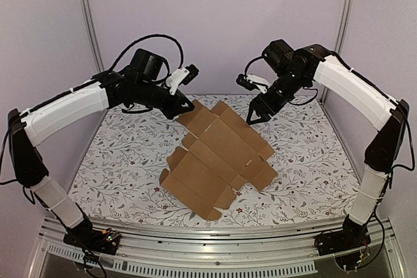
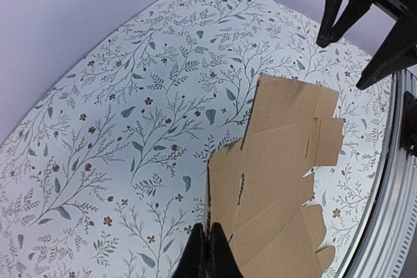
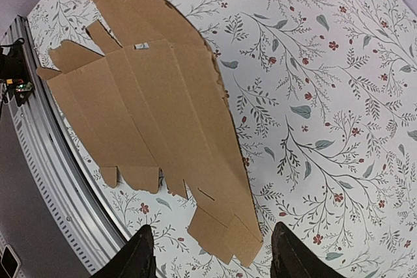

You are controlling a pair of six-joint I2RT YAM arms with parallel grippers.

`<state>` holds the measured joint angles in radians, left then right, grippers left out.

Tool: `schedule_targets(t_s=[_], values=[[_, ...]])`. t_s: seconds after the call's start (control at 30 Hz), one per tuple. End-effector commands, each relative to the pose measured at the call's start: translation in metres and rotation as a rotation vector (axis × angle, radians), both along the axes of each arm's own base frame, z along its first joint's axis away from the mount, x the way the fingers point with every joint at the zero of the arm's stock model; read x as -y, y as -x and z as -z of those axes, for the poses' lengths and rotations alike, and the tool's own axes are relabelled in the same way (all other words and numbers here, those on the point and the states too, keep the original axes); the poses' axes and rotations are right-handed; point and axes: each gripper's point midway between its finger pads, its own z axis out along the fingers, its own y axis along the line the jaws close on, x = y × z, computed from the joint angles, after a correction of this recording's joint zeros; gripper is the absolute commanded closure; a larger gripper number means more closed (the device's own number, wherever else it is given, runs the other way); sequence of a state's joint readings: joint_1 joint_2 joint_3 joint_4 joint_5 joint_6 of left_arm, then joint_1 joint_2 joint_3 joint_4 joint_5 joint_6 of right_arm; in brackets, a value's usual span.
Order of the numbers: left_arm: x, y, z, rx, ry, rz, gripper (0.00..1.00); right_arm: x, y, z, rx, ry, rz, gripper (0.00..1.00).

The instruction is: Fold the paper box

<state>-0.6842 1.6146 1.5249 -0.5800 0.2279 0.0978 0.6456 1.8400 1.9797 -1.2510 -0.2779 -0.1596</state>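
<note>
**Left jaws pinch the sheet's far corner; right jaws gape above its other side**

The paper box [image 1: 218, 157] is a flat, unfolded brown sheet held up slantwise over the middle of the table [image 1: 124, 161], running from the far centre towards the near edge; its nearest flaps stop short of the metal rail [image 1: 215, 232] along the table front. To the left and right of the sheet, wide stretches of flowered cloth lie bare as far as the lilac walls [image 1: 215, 24].

The left gripper [image 1: 185, 107] is closed on the sheet's far-left flap; the right gripper [image 1: 255, 118] hangs over the far-right flaps with its fingers spread and nothing between them.

The overhead view gives the full outline of the sheet and both arms arching inward from the sides, but the grip itself is small there. The left wrist view shows it plainly; the two dark fingers meet with a thin raised cardboard edge between them, and the right gripper's parted fingers stand in the upper right corner. The right wrist view shows the slots and notched tabs along the sheet's rail side, and cardboard lying between and below its own fingertips; whether they touch it cannot be told.
</note>
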Motion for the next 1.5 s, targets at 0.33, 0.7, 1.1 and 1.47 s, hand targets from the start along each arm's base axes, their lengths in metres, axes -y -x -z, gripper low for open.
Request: schedule_targets(t_s=[0.33,0.7,1.1,1.47], values=[[-0.030,0.027,-0.004,-0.041,0.221,-0.147,1.00,-0.027,-0.018,0.000,0.139,-0.130,-0.123,0.40],[-0.035,0.034,-0.004,-0.040,0.251,-0.154,1.00,-0.042,-0.010,0.025,0.057,-0.166,-0.204,0.49],[-0.041,0.037,0.000,-0.041,0.239,-0.168,1.00,-0.032,-0.014,0.046,0.046,-0.111,-0.194,0.58],[-0.051,0.050,-0.002,-0.047,0.243,-0.154,1.00,-0.021,-0.008,0.045,0.053,-0.137,-0.206,0.60]])
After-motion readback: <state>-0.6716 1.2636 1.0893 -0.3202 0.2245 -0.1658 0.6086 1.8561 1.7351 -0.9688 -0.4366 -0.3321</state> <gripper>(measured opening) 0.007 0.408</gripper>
